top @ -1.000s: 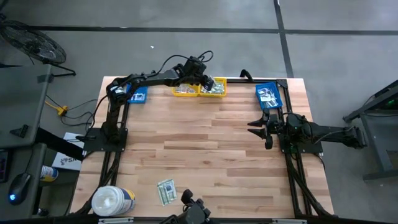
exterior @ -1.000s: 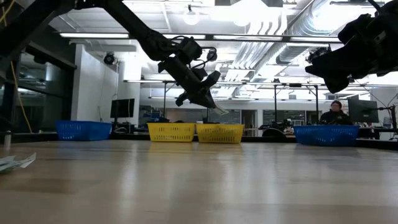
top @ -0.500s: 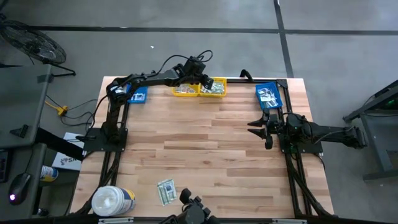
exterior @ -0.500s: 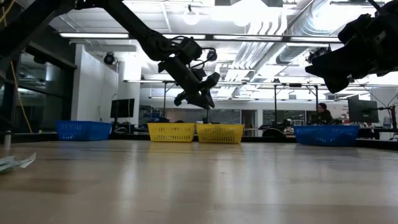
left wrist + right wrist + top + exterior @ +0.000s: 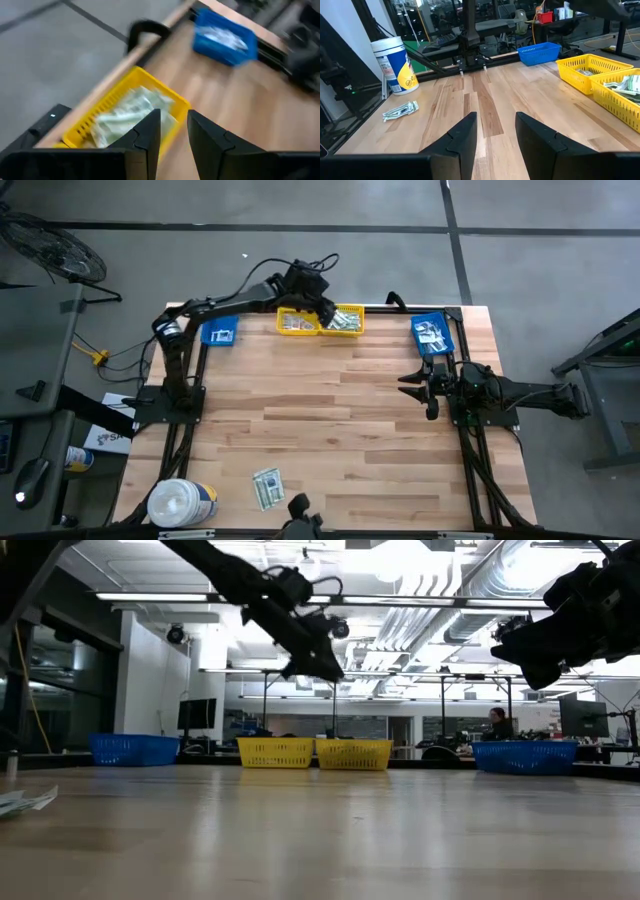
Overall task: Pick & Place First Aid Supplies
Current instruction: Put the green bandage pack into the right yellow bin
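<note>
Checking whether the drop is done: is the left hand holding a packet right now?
No. The left hand shows an empty gap between its fingers, above the yellow bin of green-white packets.

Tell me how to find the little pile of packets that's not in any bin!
Start at the big white tub on the table's near left corner. Just right of it, by the near edge, lies a small pile of packets. It's the only one lying on bare wood; the rest sit in bins along the far edge.

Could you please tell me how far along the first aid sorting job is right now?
Done: pale green-white paper packets already fill the right-hand yellow plastic bin. In hand: nothing; the left gripper hangs open and empty above that bin, the right gripper waits open. Left: a small pile of packets near the table's front edge.
</note>
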